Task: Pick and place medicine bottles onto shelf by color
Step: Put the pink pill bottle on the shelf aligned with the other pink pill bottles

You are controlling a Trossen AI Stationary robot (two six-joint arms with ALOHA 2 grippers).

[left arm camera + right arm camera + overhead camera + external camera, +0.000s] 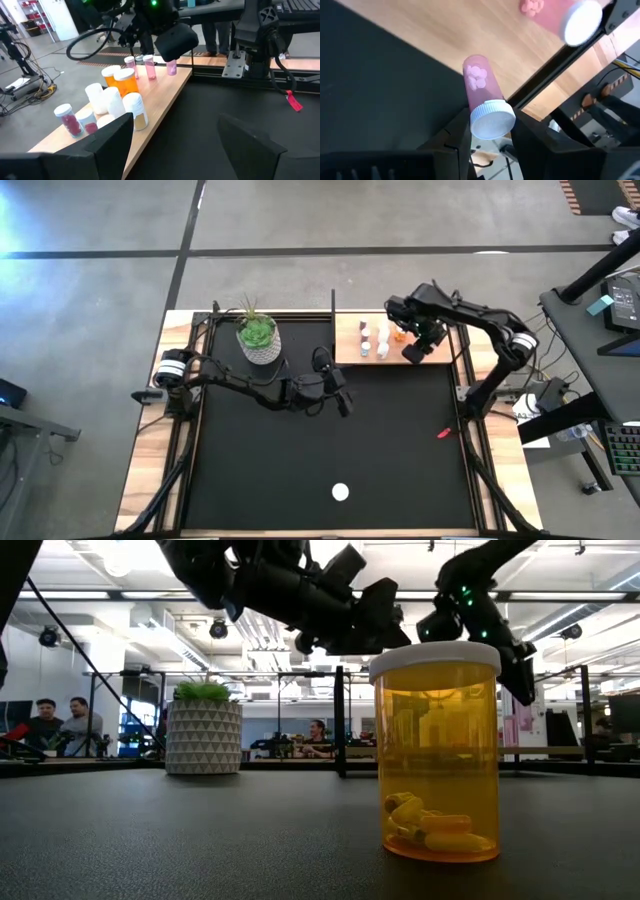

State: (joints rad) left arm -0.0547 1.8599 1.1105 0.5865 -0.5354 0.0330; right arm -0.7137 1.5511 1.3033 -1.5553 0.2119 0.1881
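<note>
Pink bottle (482, 92): white-capped, clamped at its cap end between the right gripper's (490, 131) fingers; held above the light-wood shelf (440, 352) near that board's right end.
Long axis: in the right wrist view the cap points back toward the gripper and the base points away at the board; in the left wrist view the same bottle (171, 67) hangs roughly upright under the gripper, its base close to the wood; touching or not cannot be told.
Right gripper: clenched on the pink bottle's cap.
Left gripper (341, 392): fingers spread wide, grasping nothing, over the black mat (300, 470) in front of the shelf's left end.
Bottles on the shelf: two more pink ones (149, 67) standing side by side near the held one; two orange (125, 82); about four white (107, 100); two clear with red pills (69, 119).
Bottles off the shelf: one orange pill bottle (436, 750), upright on the mat close to the low camera.
Plant pot (259, 342): one, standing on the mat's back left.
</note>
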